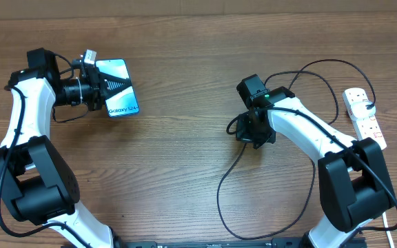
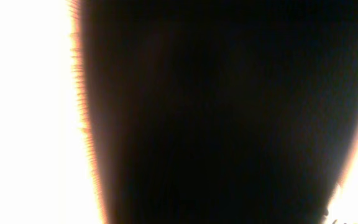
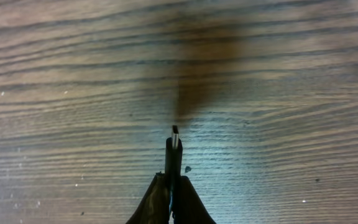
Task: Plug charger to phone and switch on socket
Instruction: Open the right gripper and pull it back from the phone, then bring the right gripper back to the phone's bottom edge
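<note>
overhead: slim phone (image 1: 124,107), bright blue screen, dark lettering

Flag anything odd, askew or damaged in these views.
The left wrist view is almost wholly black with glaring white margins: something sits right against the lens, likely the phone, which the left gripper holds at a slant. Nothing looks spilled or damaged.

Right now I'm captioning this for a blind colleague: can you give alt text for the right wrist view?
The right gripper is shut on the charger, whose small metal connector tip points forward over the wood-grain table.
</note>
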